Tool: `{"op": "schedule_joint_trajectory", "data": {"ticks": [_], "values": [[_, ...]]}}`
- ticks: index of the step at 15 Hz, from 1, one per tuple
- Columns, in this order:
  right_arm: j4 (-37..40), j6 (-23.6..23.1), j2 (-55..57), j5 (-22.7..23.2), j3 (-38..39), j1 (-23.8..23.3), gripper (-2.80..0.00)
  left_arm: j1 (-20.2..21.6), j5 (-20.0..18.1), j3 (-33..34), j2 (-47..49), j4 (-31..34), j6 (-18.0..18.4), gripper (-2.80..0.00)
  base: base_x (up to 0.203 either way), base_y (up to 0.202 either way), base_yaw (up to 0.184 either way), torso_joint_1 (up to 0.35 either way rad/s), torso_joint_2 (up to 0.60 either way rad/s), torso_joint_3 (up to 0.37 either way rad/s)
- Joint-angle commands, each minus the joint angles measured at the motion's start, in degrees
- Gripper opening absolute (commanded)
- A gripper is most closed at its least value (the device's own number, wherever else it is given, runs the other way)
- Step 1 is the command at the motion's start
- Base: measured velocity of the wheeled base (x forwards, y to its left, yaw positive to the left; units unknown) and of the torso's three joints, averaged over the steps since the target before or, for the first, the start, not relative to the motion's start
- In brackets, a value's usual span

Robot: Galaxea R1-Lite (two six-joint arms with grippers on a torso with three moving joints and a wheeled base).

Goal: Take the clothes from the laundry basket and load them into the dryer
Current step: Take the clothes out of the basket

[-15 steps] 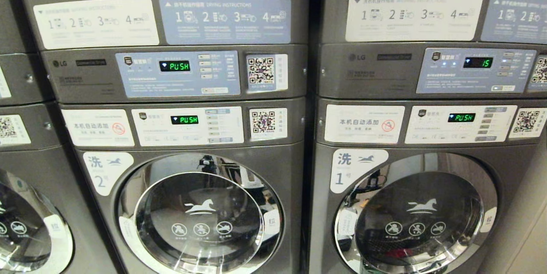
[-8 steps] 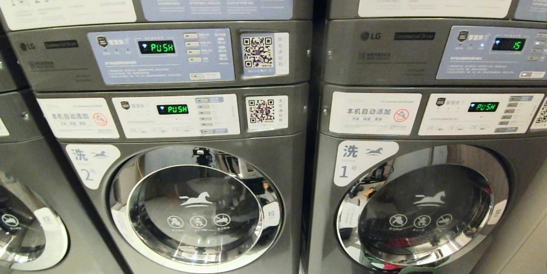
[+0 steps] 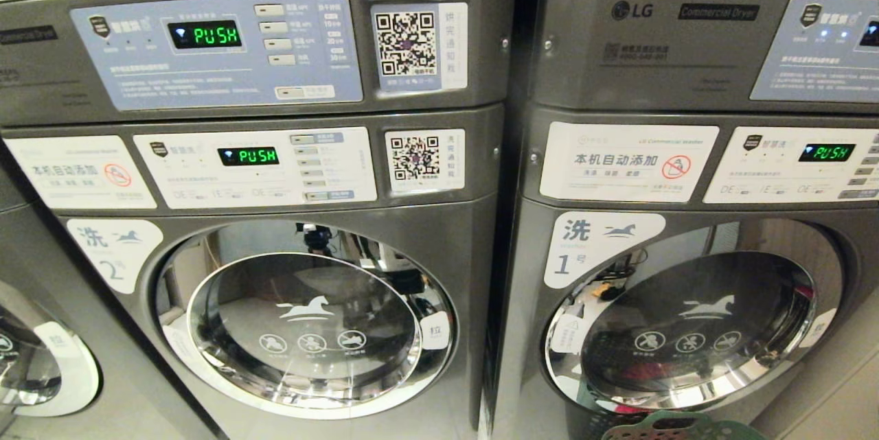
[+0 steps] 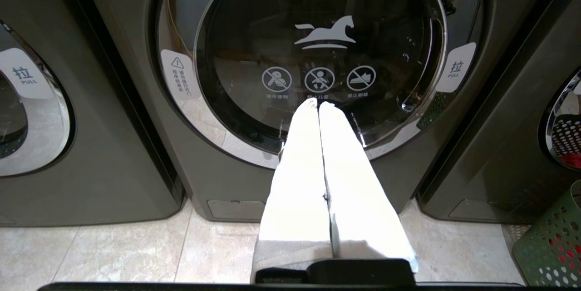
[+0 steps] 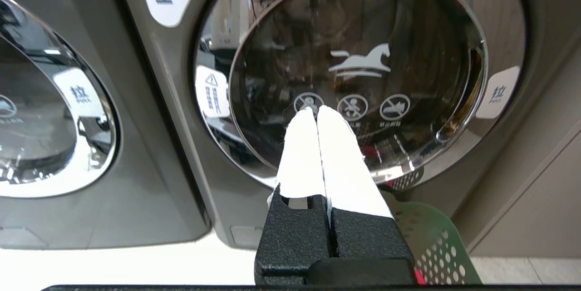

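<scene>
The dryer of the stack marked "2" shows only its blue control panel [image 3: 213, 49] reading PUSH at the top of the head view; its door is out of view. Below it is a chrome-rimmed round door with a horse emblem [image 3: 302, 320], [image 4: 317, 55]. My left gripper [image 4: 318, 104] hangs shut and empty before that door, its white-wrapped fingers pressed together. My right gripper [image 5: 317, 110] is shut and empty too, before the door marked "1". The green laundry basket [image 3: 659, 425], [image 4: 549, 245], [image 5: 431, 236] stands on the floor below door "1", red clothes [image 4: 557, 242] showing through its holes.
The alike stack marked "1" [image 3: 584, 255] stands to the right, and a third machine [image 3: 34, 371] at the left. Pale floor tiles [image 4: 113, 250] run in front of the machines. A beige wall panel [image 5: 535, 200] closes off the right side past the basket.
The head view has tipped downward, so the whole scene has slid up the picture. The instruction stickers have mostly left the top and the basket's rim has come in at the bottom.
</scene>
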Motion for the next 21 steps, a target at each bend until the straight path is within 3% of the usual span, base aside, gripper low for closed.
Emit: {"op": "schedule_joint_trajectory", "data": {"ticks": [1,21], "values": [[0.0,0.02,-0.01,0.01,0.0,0.02,-2.8,0.01,0.02,-0.01,-0.02,-0.01,-0.02,-2.8,0.0,0.0,0.0,0.002,0.01,-0.193],[0.0,0.02,-0.01,0.01,0.0,0.02,-2.8,0.01,0.02,-0.01,-0.02,-0.01,-0.2,-2.8,0.0,0.0,0.0,0.002,0.0,-0.198]]}}
